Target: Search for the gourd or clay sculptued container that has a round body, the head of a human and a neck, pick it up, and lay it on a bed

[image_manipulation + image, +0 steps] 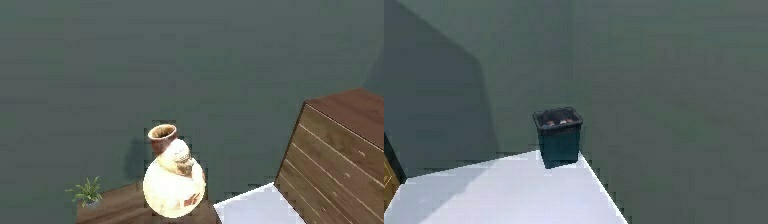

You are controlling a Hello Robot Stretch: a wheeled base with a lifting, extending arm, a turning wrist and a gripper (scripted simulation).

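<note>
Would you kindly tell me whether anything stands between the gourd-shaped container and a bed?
Toward the arm side view's left, a small potted plant stands near the container on a wooden top; a wooden panelled piece rises on its right. The way beyond cannot be judged.

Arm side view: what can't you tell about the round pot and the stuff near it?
- Pot: whether it stands on the wooden top; its own round body hides its base.
- Wooden furniture: cut off by the right edge, so its kind is unclear.
- Bin, forward view: contents too small.
</note>
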